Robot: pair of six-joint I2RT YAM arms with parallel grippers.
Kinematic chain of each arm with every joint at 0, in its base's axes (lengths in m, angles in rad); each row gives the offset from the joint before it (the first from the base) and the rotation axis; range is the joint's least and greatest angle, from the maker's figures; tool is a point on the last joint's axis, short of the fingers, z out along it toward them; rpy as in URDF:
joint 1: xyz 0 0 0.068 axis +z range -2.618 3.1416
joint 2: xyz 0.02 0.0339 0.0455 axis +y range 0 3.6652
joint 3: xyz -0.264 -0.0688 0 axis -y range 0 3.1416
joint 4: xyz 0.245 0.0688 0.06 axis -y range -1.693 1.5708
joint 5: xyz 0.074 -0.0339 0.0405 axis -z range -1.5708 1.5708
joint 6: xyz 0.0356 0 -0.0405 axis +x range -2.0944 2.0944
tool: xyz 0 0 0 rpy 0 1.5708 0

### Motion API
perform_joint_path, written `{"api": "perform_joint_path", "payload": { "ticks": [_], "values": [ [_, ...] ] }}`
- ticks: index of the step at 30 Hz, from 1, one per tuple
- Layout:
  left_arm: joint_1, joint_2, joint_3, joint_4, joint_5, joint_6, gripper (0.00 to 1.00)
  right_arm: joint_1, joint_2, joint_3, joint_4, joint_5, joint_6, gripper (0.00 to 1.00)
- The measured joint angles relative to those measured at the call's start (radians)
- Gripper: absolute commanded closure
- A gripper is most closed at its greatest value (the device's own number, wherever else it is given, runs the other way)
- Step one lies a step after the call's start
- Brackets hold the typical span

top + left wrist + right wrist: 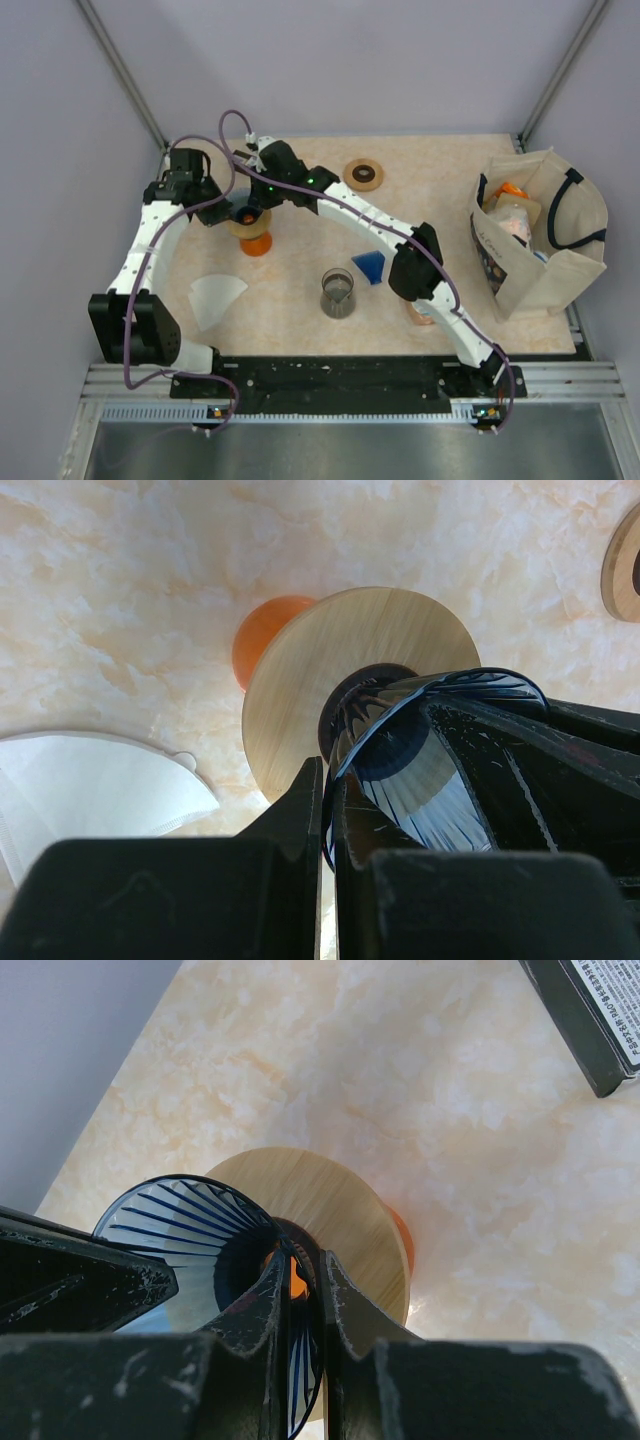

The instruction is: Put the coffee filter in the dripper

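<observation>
- Robot lab test cell.
- Plain lilac-grey walls [340, 60] on 3 sides; alu frame struts [125, 75] run to the far corners.
- Left arm [150, 240] & right arm [370, 220] bolted to a black plate [330, 375] on alu rails [560, 375] at the worktop's near edge.
- Marble-look worktop [440, 170] w/ staged coffee props: dripper [248, 222], coffee filter [215, 298], beaker [338, 293], wooden ring [363, 174] nr far edge, tote bag [545, 240] at right edge.

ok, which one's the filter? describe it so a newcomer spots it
Find the left arm's base at the near edge of the table. Just beyond it, lying flat, is the filter. It's the only white paper fan shape; the beaker further right is clear and upright.
</observation>
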Motion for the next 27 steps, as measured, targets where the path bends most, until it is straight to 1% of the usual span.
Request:
{"api": "perform_joint_path", "payload": {
  "ticks": [5,6,7,8,10,18,22,24,26,27],
  "values": [
    [0.0,-0.004,-0.006,0.006,0.0,0.0,1.0,0.0,0.001,0.004,-0.005,0.001,-0.001,1.0],
    [0.0,-0.005,-0.007,0.007,0.0,0.0,0.98,0.0,0.001,0.004,-0.005,0.0,-0.001,1.0],
    [0.0,-0.006,-0.008,0.008,0.0,0.0,0.93,0.0,0.001,0.004,-0.005,0.0,-0.001,1.0],
    [0.0,-0.006,-0.008,0.008,0.0,0.0,0.9,0.0,0.001,0.004,-0.005,0.0,-0.002,1.0],
    [0.0,-0.009,-0.008,0.008,0.001,0.001,0.86,0.0,0.001,0.005,-0.005,0.0,-0.002,0.99],
    [-0.004,0.014,-0.009,-0.011,0.005,0.009,0.78,0.007,0.005,0.032,-0.027,-0.002,-0.05,0.95],
    [-0.005,0.018,-0.005,-0.027,0.014,0.024,0.75,0.011,0.005,0.039,-0.034,-0.006,-0.069,0.91],
    [-0.004,0.018,0.003,-0.043,0.014,0.032,0.72,0.013,0.005,0.043,-0.037,-0.008,-0.074,0.86],
    [-0.004,0.019,0.013,-0.058,0.013,0.04,0.68,0.014,0.005,0.043,-0.037,-0.006,-0.082,0.85],
    [-0.003,0.019,0.022,-0.068,0.012,0.046,0.68,0.014,0.005,0.043,-0.039,-0.003,-0.088,0.82]
  ]
}}
